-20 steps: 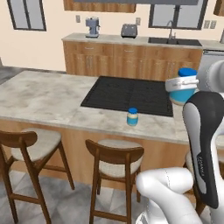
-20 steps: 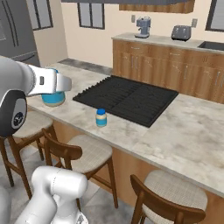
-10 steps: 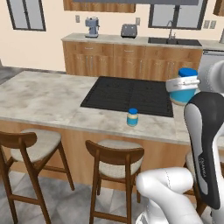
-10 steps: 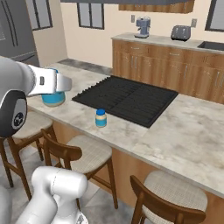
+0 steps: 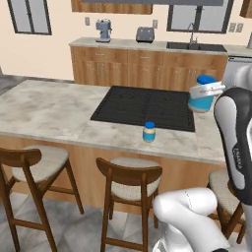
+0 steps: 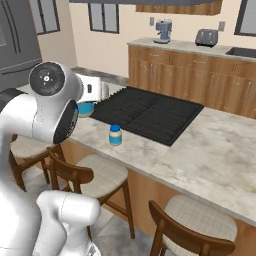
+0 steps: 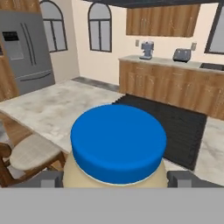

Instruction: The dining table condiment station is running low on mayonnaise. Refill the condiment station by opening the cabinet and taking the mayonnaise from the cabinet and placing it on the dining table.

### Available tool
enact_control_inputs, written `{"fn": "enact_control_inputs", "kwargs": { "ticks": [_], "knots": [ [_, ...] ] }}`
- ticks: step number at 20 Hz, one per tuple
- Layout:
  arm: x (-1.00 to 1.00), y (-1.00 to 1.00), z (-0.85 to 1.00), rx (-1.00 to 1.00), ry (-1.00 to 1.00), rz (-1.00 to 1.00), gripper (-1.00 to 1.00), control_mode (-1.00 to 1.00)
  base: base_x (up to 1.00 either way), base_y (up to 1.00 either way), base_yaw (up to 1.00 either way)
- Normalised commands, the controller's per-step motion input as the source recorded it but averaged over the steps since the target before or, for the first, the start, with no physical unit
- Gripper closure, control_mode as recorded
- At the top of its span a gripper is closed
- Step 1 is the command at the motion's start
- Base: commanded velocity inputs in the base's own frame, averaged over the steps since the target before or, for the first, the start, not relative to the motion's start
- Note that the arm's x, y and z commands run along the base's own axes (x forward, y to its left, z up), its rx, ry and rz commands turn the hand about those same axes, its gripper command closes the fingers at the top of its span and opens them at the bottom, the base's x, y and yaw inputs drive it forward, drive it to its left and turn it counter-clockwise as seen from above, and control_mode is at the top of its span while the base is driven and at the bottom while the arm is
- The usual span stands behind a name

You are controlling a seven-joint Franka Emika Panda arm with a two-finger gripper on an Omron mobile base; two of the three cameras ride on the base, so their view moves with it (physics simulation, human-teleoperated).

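Both base views looked forward and down over the table (image 5: 44, 110) from opposite sides; the hand view sat close above a jar lid (image 7: 118, 142).

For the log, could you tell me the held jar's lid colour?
Blue; the mayonnaise lid shows best in the hand view.

The white arm rose up tall and bent over at the top, so the hand reached out sideways. The gripper (image 5: 202, 96) was up in the air, level with the arm's top bend. Its jaws stood wide, one on each side of the mayonnaise (image 7: 118, 148), and they held the jar between them. In the hand view the two dark fingertips (image 7: 46, 179) showed low beside the jar.
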Motion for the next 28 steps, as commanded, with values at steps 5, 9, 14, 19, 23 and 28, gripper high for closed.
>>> {"fn": "enact_control_inputs", "kwargs": {
  "ticks": [5, 9, 14, 19, 23, 28],
  "knots": [
    [0.67, -0.30, -0.47, 0.00, 0.00, 0.25, 1.00, -1.00, 0.00, 0.00, 0.00],
    [0.70, -0.25, -0.50, 0.00, 0.00, 0.24, 1.00, -1.00, 0.00, 0.00, 0.00],
    [0.65, -0.34, -0.42, -0.02, 0.04, 0.19, 1.00, -1.00, 0.00, 0.00, 0.00],
    [0.56, -0.26, -0.52, -0.10, 0.09, 0.11, 1.00, -1.00, 0.00, 0.00, 0.00],
    [0.46, -0.12, -0.54, -0.10, 0.00, 0.02, 1.00, -1.00, 0.00, 0.00, 0.00],
    [0.47, -0.01, -0.31, -0.03, 0.00, 0.00, 1.00, -1.00, 0.00, 0.00, 0.00]
  ]
}}
